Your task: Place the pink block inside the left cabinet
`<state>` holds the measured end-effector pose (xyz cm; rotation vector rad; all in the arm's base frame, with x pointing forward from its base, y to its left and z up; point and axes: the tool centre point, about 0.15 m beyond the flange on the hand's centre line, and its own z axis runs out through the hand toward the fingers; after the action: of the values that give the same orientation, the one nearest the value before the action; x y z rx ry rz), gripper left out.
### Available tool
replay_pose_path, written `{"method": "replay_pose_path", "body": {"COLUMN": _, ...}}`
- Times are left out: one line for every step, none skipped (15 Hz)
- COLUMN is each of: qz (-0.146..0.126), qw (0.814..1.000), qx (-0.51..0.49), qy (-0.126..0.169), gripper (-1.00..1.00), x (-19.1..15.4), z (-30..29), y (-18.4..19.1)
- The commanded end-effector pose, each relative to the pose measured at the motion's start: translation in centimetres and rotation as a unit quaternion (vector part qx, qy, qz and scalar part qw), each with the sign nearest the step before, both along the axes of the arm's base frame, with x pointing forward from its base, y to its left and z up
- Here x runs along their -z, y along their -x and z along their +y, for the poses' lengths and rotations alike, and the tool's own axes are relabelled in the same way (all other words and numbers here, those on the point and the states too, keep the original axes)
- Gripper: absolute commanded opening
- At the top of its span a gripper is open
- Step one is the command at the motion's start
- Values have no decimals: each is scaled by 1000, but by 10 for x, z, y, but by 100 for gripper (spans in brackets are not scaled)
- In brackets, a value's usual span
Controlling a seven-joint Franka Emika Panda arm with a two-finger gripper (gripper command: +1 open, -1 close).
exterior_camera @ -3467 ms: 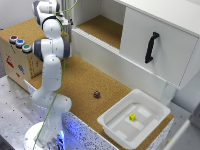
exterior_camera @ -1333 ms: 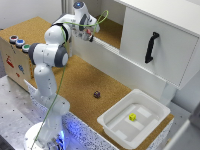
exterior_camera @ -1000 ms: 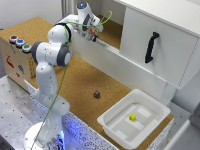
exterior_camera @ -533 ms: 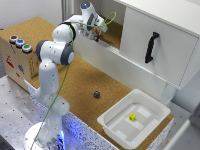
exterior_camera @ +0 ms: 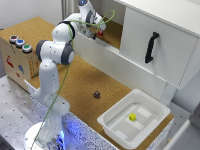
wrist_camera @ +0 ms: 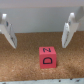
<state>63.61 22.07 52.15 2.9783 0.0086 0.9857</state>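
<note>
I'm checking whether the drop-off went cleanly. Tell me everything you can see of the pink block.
The small pinkish-red cube looks solid and matte, with black letters printed on its faces: a "Z" on top and a "D" on the side facing the wrist camera. It sits flat and upright on the cork-brown floor of the open white-walled cabinet compartment. The gripper jaws stand open to either side and clear of it; only the floor touches it. In the exterior view it is mostly hidden.

We see a white tray [exterior_camera: 114,125] at the frame's lower right holding a yellow cube [exterior_camera: 132,117]. A dark cube [exterior_camera: 96,94] sits on the cork surface [exterior_camera: 80,80] near centre. A cardboard box [exterior_camera: 17,62] with coloured buttons [exterior_camera: 19,43] stands at left.
</note>
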Motion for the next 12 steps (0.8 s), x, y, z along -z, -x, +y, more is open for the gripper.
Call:
{"method": "replay_pose_path", "body": {"qz": -58, "qw": 997, "qx": 17, "qy": 42, "gripper": 100, "x": -28, "z": 28, "y": 72}}
{"method": "replay_pose_path", "body": {"qz": -62, "qw": 997, "qx": 13, "qy": 43, "gripper": 100, "x": -31, "z": 32, "y": 87}}
{"method": "replay_pose_path", "body": {"qz": -57, "qw": 997, "qx": 4, "qy": 47, "gripper": 100, "x": -30, "z": 36, "y": 101}}
{"method": "replay_pose_path", "body": {"qz": -52, "qw": 998, "qx": 3, "qy": 46, "gripper": 100, "x": -27, "z": 38, "y": 117}}
{"method": "replay_pose_path", "body": {"qz": -41, "qw": 998, "qx": -4, "qy": 45, "gripper": 100, "x": -22, "z": 41, "y": 130}}
{"method": "replay_pose_path", "body": {"qz": -34, "qw": 998, "qx": -5, "qy": 49, "gripper": 100, "x": -17, "z": 41, "y": 147}}
{"method": "replay_pose_path", "body": {"qz": -22, "qw": 998, "qx": -3, "qy": 50, "gripper": 100, "x": -11, "z": 39, "y": 165}}
{"method": "replay_pose_path", "body": {"qz": -12, "qw": 999, "qx": 4, "qy": 43, "gripper": 100, "x": -4, "z": 34, "y": 183}}
{"method": "replay_pose_path", "body": {"qz": 1, "qw": 999, "qx": 13, "qy": 34, "gripper": 100, "x": 5, "z": 30, "y": 204}}
{"method": "replay_pose_path", "body": {"qz": 16, "qw": 999, "qx": 11, "qy": 27, "gripper": 100, "x": 13, "z": 29, "y": 221}}
{"method": "replay_pose_path", "body": {"qz": 28, "qw": 999, "qx": 12, "qy": 22, "gripper": 100, "x": 19, "z": 30, "y": 238}}
{"method": "replay_pose_path", "body": {"qz": 36, "qw": 999, "qx": 11, "qy": 17, "gripper": 100, "x": 23, "z": 32, "y": 251}}
